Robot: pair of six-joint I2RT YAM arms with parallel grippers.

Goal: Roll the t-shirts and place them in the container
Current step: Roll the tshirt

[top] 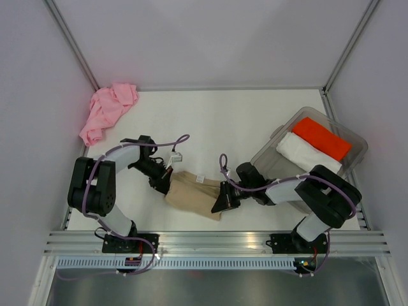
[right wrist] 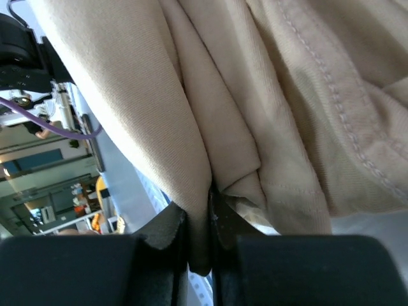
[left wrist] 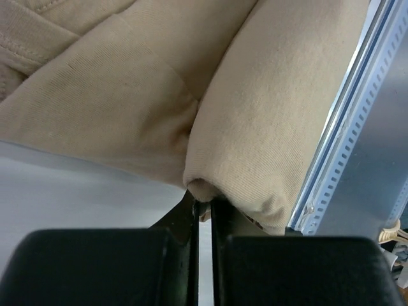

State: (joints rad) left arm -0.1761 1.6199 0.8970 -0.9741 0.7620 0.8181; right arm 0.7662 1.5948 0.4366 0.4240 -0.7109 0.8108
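The tan t-shirt point(top: 194, 193) lies partly rolled near the table's front edge, between my two grippers. My left gripper point(top: 167, 183) is at its left end. In the left wrist view that gripper point(left wrist: 204, 205) is shut, with a sliver of the tan roll point(left wrist: 268, 115) pinched at its tips. My right gripper point(top: 224, 199) is at the shirt's right end. The right wrist view shows this gripper point(right wrist: 210, 204) shut on a hanging fold of the tan cloth point(right wrist: 287, 95). The pink t-shirt point(top: 108, 109) lies crumpled in the back left corner, away from both arms.
A clear plastic bin point(top: 357, 137) at the right holds a folded orange cloth point(top: 320, 137) and a folded white cloth point(top: 305, 153). A slotted metal rail point(top: 217, 239) runs along the front edge, close to the tan roll point(left wrist: 344, 140). Walls enclose the table.
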